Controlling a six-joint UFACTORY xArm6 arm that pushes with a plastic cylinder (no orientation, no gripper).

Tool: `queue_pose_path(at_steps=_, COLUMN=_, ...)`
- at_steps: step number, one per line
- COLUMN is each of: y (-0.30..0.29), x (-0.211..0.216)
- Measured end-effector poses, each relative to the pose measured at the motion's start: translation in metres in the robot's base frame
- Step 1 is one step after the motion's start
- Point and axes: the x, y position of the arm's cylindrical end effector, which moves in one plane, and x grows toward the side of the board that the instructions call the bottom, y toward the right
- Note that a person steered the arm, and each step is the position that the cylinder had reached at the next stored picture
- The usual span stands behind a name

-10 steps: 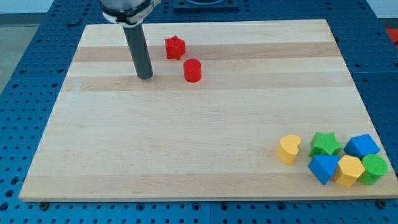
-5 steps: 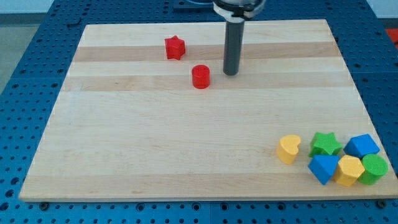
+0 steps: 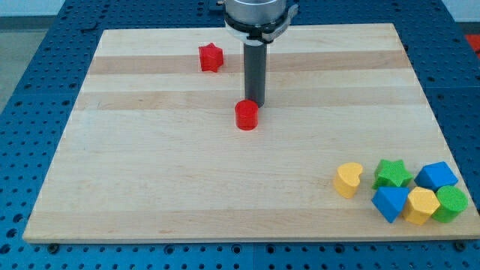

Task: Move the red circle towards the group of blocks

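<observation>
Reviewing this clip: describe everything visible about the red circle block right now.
The red circle is a short, solid red cylinder, matte like painted wood or plastic, standing upright on its flat base on the pale wooden board. It sits a little to the view's left of the board's middle, in the upper half. My tip is just above it in the view, slightly right, at or very near its far edge; contact cannot be confirmed. The red star lies apart, up and left. The group of blocks is far off at the bottom right.

Straight dark grey rod under a silvery round collar, my tip (image 3: pixel 256 103).
</observation>
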Motion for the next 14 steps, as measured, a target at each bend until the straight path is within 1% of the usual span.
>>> queue_pose_path(at_steps=1, y=-0.048, x=-0.007)
queue_pose_path(at_steps=2, y=-0.095, x=-0.003)
queue_pose_path(at_steps=3, y=-0.090, x=0.017)
queue_pose_path(at_steps=4, y=-0.035, x=0.028)
queue_pose_path(at_steps=6, y=0.082, x=0.028)
queue_pose_path(at_steps=7, y=0.099, x=0.028)
queue_pose_path(at_steps=9, y=0.056, x=0.035)
queue_pose_path(at_steps=10, y=0.070, x=0.048)
queue_pose_path(at_steps=12, y=0.148, x=0.048)
queue_pose_path(at_steps=13, y=0.159, x=0.048)
queue_pose_path(at_steps=14, y=0.150, x=0.042)
